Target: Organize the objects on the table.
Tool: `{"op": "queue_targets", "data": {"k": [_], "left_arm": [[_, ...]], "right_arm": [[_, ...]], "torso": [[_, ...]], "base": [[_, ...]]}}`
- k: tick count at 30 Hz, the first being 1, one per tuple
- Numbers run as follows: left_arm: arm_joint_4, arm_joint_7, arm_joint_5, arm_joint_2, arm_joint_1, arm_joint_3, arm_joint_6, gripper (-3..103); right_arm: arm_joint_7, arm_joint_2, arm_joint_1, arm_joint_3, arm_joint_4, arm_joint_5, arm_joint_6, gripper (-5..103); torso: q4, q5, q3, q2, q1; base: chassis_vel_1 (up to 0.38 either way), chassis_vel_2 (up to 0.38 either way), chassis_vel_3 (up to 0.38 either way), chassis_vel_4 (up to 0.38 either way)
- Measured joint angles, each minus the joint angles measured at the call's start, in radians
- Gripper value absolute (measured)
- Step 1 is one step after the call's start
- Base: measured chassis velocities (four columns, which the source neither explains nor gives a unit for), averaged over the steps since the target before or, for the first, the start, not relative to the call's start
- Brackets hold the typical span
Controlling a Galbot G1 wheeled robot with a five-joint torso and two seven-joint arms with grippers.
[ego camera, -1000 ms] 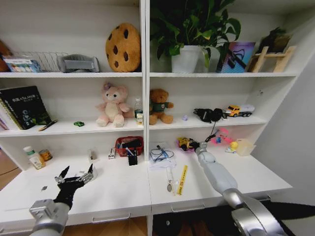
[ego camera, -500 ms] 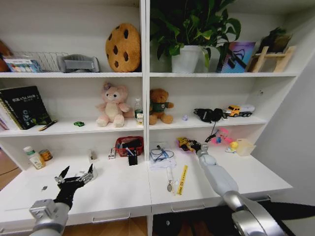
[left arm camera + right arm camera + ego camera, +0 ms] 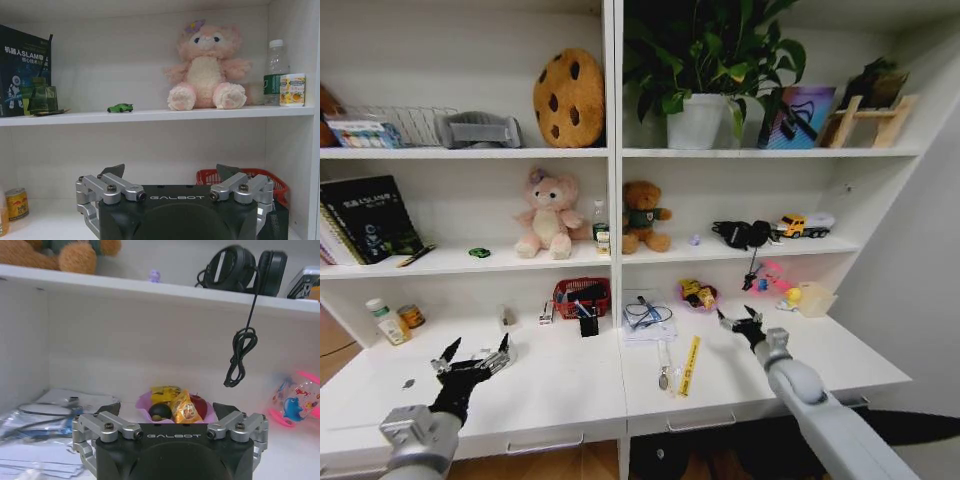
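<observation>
Our right hand (image 3: 743, 320) hovers spread and empty over the bench (image 3: 840, 360), just in front of a pink bowl (image 3: 176, 411) of snacks and fruit at the back wall. Our left hand (image 3: 472, 358) hangs spread above the bench's left end. A green toy car (image 3: 120, 107) sits on the shelf (image 3: 150, 116) beside the pink bear (image 3: 206, 67)

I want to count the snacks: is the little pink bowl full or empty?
Full. The pink bowl holds a heap of small things: a yellow packet, something dark and round, something red. The right gripper faces it, open.
</observation>
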State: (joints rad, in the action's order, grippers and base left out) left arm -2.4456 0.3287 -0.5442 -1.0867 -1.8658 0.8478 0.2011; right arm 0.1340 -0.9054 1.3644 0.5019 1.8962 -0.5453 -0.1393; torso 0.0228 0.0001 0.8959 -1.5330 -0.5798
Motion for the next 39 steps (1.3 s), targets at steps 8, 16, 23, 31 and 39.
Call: {"op": "queue_targets", "data": {"k": [8,16,23,31,39], "left_arm": [[0.000,0.000,0.000,0.000,0.000,0.000,0.000,100],[0.000,0.000,0.000,0.000,0.000,0.000,0.000,100],[0.000,0.000,0.000,0.000,0.000,0.000,0.000,100],[0.000,0.000,0.000,0.000,0.000,0.000,0.000,100],[0.000,0.000,0.000,0.000,0.000,0.000,0.000,100]], "right_arm": [[0.013,-0.064,0.251,0.140,0.260,0.062,0.025,100],[-0.009,-0.182,0.479,0.273,0.393,0.122,0.092,100],[-0.018,-0.275,0.542,0.272,0.424,0.176,0.147,100],[-0.029,-0.333,0.592,0.255,0.422,0.235,0.213,100],[-0.031,-0.325,0.592,0.248,0.425,0.230,0.208,100]], "torso": [[-0.0003,-0.0003,0.000,0.000,0.000],[-0.0002,-0.0002,0.000,0.000,0.000],[-0.0002,-0.0001,0.000,0.000,0.000],[-0.0002,-0.0002,0.000,0.000,0.000],[-0.0002,-0.0001,0.000,0.000,0.000]], "base": [[0.000,0.000,0.000,0.000],[0.000,0.000,0.000,0.000],[0.000,0.000,0.000,0.000],[0.000,0.000,0.000,0.000],[0.000,0.000,0.000,0.000]]}}
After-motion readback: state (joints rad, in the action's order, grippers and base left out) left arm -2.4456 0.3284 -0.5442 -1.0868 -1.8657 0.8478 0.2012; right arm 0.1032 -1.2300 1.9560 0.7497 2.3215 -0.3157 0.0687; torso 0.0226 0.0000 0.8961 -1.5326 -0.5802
